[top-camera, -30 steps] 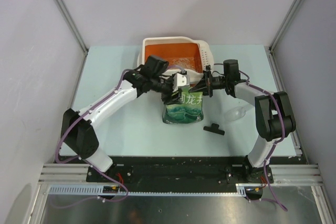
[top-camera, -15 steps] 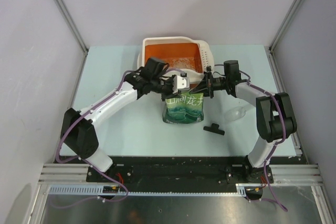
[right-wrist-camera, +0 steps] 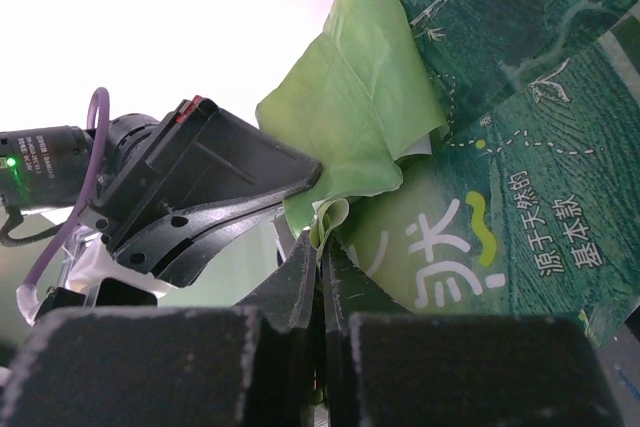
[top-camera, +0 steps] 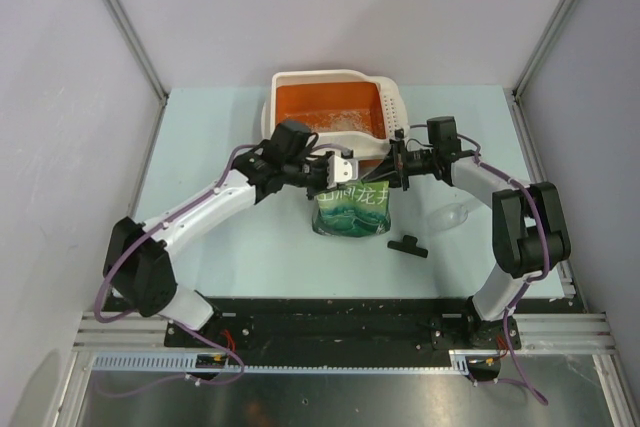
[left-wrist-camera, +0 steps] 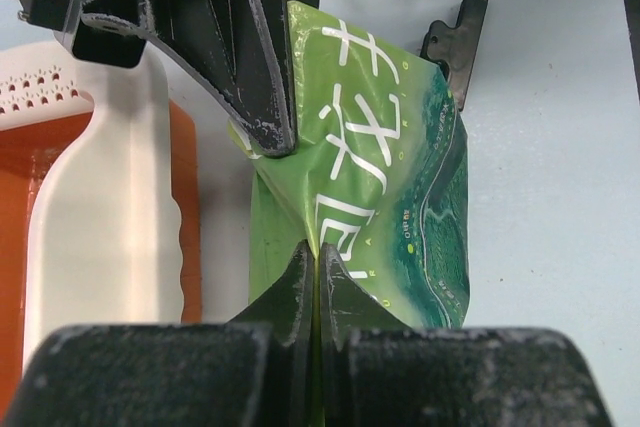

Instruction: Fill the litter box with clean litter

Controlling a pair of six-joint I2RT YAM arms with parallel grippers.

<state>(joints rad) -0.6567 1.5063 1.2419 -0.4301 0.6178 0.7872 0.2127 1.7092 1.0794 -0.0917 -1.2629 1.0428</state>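
Note:
The litter box, orange inside with a cream rim, stands at the table's back centre. A thin pale scatter of litter lies along its near side. In front of it stands a green pouch with white characters. My left gripper is shut on the pouch's top left edge. From the other side, my right gripper is shut on a fold of the pouch's top. The two grippers face each other across the pouch mouth. The box's rim and perforated end show in the left wrist view.
A black clip lies on the table right of the pouch, also seen as the clip. A clear plastic scoop rests further right. Metal frame posts and grey walls close in both sides and the back.
My left gripper has closed onto the pouch's top edge, its elbow dropping. The right gripper has kept its hold in place.

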